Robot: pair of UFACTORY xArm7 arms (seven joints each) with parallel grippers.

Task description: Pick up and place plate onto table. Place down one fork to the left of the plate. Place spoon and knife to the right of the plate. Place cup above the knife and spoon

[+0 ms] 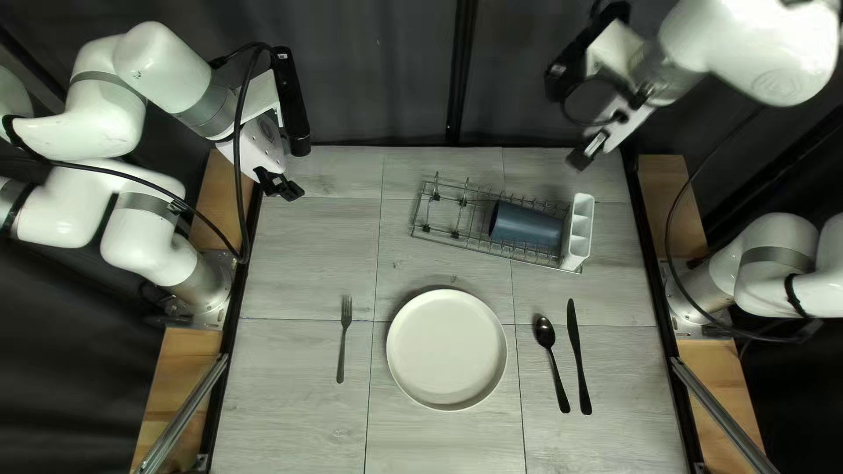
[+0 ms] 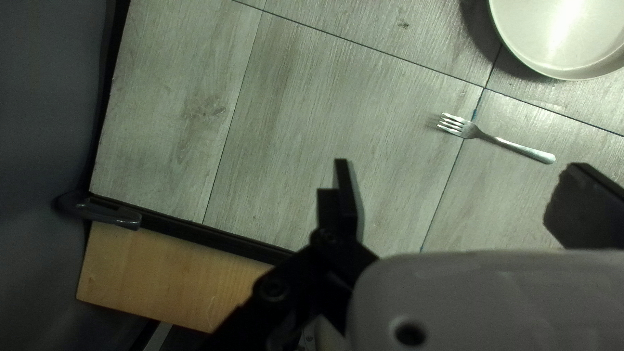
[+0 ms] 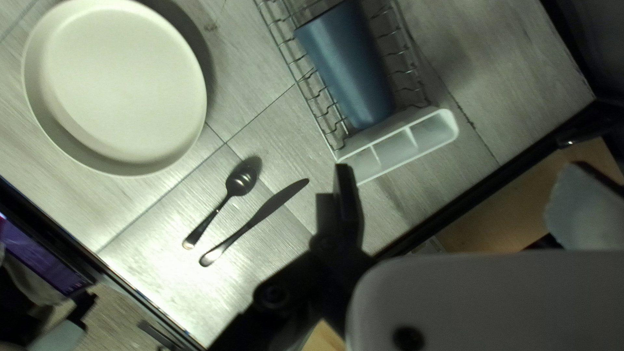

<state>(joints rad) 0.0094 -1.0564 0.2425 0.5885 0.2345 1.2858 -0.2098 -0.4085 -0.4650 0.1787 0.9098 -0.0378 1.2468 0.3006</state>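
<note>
High near the table's far left corner is my left gripper (image 1: 285, 187); my right gripper (image 1: 587, 156) hangs by the far right corner. The white plate (image 1: 446, 349) lies on the table, with the fork (image 1: 342, 342) to its left. To its right lie the spoon (image 1: 544, 332) and, further right, the knife (image 1: 579, 355). The blue cup (image 1: 527, 226) rests on its side in the wire rack. In the left wrist view the gripper (image 2: 461, 188) is open above the table, the fork (image 2: 510, 143) ahead. The right wrist view's gripper (image 3: 461, 188) is open and holds nothing.
The wire rack (image 1: 457, 245) stands toward the table's far side, with a white compartment holder (image 1: 577, 230) at its right end. Black edging and wooden strips (image 1: 672, 197) run along the table's sides. Beyond the table is a dark curtain (image 1: 378, 70).
</note>
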